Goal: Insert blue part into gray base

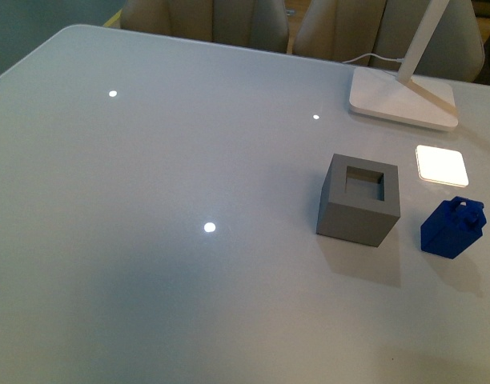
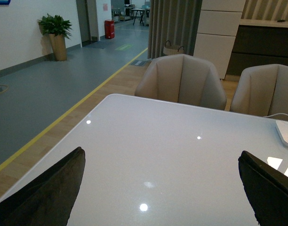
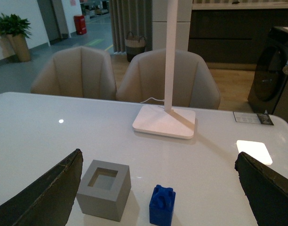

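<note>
We're seeing both tools gaping wide, holding nothing: left gripper (image 2: 161, 157) with neither piece in view, right gripper (image 3: 158, 157) facing both. Blue part (image 1: 451, 230) sitting at right edge of front frame, handle up, apart from gray base (image 1: 359, 200) just beside it, centre-right, hole facing up. Lamp foot (image 1: 401, 100) standing beyond, upper right. We're worrying about knobby handle slipping in pinch, or block arriving rotated, catching hole rim, shoving base.
</note>
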You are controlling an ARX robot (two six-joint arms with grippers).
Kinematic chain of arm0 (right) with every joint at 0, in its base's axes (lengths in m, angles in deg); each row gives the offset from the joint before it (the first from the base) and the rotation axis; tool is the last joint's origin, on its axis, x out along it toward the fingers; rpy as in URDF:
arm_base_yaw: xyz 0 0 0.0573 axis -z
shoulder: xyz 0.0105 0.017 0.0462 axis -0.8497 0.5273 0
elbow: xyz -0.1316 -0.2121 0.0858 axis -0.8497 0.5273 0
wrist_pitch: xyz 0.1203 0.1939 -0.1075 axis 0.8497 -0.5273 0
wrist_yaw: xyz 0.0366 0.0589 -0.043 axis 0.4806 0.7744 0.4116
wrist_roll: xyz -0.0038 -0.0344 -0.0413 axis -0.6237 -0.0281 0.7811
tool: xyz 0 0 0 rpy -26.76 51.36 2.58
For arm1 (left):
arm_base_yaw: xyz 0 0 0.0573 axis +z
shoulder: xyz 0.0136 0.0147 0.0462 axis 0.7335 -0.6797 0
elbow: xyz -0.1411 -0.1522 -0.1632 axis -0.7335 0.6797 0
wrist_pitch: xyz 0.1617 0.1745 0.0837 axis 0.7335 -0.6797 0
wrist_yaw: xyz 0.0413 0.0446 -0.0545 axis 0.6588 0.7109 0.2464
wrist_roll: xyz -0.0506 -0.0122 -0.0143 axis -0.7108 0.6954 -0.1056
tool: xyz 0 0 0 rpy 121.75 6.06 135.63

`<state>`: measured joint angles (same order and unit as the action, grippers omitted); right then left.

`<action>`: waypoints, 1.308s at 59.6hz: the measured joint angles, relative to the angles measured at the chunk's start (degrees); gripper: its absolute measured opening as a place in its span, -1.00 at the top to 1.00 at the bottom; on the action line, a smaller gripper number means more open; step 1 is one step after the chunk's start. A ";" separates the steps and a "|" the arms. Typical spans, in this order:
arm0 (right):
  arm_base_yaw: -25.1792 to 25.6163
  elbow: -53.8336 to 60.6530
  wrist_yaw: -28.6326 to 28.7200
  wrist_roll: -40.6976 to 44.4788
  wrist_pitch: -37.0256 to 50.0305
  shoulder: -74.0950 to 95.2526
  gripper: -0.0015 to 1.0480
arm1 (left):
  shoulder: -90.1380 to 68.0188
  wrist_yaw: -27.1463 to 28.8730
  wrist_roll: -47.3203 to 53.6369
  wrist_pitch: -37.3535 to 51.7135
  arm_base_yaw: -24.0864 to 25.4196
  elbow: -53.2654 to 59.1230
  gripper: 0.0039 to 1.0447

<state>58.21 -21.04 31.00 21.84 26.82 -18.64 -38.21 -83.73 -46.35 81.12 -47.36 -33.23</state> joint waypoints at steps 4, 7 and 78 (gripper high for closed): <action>0.00 0.00 0.00 0.00 0.00 0.00 -0.83 | 0.00 0.00 0.00 0.00 0.00 0.00 -0.86; 0.00 0.00 0.00 0.00 0.00 0.00 -0.83 | 0.00 0.00 0.00 0.00 0.00 0.00 -0.86; -2.40 -52.50 -10.75 -12.52 2.10 117.96 -0.83 | 0.00 0.00 -0.02 0.00 0.00 0.00 -0.86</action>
<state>55.81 -73.54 20.24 9.32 28.92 99.33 -38.21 -83.73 -46.37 81.12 -47.36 -33.23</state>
